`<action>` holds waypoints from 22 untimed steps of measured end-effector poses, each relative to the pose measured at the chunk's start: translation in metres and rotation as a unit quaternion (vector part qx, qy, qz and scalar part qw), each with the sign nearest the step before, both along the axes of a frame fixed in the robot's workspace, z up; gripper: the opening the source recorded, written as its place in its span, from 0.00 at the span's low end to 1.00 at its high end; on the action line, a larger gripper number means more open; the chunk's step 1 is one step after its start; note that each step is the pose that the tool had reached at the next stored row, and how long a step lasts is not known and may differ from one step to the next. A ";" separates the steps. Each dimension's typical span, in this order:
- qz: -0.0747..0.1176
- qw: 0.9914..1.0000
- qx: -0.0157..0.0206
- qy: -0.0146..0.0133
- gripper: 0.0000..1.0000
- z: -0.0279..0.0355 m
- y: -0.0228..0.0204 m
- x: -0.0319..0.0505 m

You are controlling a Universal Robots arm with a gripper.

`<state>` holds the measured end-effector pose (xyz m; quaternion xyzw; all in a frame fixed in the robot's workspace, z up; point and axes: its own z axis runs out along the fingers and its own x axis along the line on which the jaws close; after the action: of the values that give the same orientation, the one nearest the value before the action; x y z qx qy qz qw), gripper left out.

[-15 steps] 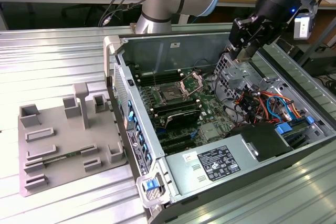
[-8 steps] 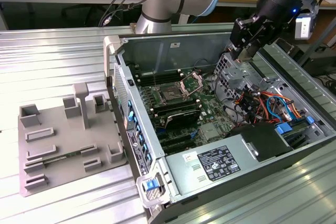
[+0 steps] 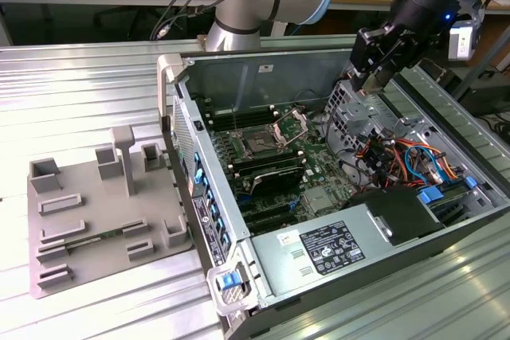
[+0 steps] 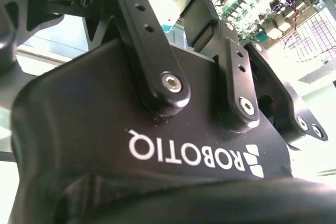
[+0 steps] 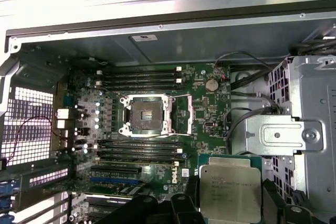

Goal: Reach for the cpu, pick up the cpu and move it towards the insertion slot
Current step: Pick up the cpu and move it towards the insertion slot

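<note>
In the first wrist view the cpu [image 5: 229,190], a flat square chip with a shiny silver top, sits between my gripper's [image 5: 231,205] dark fingers [image 5: 191,200], which are shut on it. The insertion slot [image 5: 147,115] lies on the green motherboard some way off from the chip, dark in the centre, with its silver hinged bracket swung open beside it. In the exterior view my gripper [image 3: 369,77] hangs over the open computer case, above the drive cage toward that view's right of the insertion slot [image 3: 259,142]. The second wrist view looks along the gripper's black body [image 4: 157,145].
A grey holder tray [image 3: 103,205] rests on the ribbed metal table on the exterior view's left. Inside the case are a metal drive cage [image 5: 299,129], long black memory slots [image 5: 139,77], red and blue cables [image 3: 398,157] and a power supply [image 3: 335,248].
</note>
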<state>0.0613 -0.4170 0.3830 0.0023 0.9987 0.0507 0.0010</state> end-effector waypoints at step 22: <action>0.000 1.000 0.000 0.000 0.55 -0.0022 0.0000 0.0063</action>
<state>0.0675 -0.4170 0.3807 0.0023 0.9987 0.0507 0.0009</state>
